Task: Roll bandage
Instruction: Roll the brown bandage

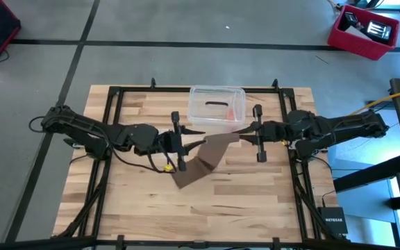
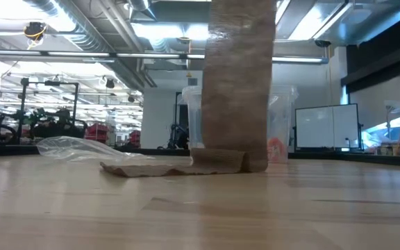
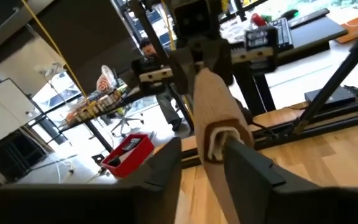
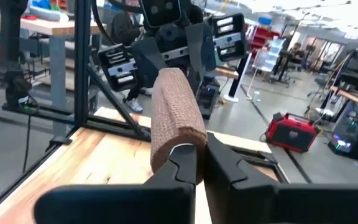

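The long brown elastic fabric bandage (image 1: 210,149) is held lifted above the middle of the light wooden slatted counter (image 1: 137,208). One end is at the partly open left pincer (image 1: 184,145), the other clamped in the closed right pincer (image 1: 245,131). A slack fold of the strip rests on the counter below. Just behind it stands a clear plastic box (image 1: 217,105).

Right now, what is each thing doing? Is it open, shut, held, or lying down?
bandage: unrolled, held up by the right gripper, its tail lying folded on the table.
left gripper: partly open at the bandage.
right gripper: shut on the bandage.
plastic box: open, no lid, standing upright.
plastic bag: lying flat.
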`<control>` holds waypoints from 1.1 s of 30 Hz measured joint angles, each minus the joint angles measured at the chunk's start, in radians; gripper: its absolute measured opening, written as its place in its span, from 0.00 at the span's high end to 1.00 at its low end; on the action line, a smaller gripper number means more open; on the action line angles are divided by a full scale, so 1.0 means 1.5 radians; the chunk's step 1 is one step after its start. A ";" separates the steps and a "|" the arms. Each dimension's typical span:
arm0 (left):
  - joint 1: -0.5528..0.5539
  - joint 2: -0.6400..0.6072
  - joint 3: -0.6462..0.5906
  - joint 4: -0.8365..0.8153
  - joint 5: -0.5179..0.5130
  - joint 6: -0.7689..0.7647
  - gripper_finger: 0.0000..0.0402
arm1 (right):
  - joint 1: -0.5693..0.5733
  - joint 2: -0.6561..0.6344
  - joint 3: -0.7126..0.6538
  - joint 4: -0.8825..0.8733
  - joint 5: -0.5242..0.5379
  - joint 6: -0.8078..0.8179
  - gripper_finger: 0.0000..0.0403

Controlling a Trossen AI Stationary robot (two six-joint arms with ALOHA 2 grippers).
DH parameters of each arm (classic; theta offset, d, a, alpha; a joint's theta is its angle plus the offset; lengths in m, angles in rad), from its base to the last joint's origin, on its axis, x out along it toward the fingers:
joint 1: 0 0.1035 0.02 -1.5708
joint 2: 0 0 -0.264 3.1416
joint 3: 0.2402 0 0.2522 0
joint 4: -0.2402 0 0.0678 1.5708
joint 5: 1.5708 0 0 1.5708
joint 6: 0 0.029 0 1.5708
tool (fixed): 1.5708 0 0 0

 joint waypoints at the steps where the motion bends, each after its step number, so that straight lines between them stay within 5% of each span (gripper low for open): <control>1: -0.003 0.000 0.000 -0.002 -0.006 0.007 0.70 | 0.000 0.000 0.008 -0.016 -0.001 0.000 0.97; 8: -0.011 0.000 0.000 -0.001 -0.022 0.053 0.62 | 0.000 0.001 0.017 -0.037 -0.017 0.018 0.97; 33: -0.002 0.031 0.001 0.004 -0.008 0.084 0.66 | 0.000 0.071 0.017 0.029 -0.016 0.029 0.97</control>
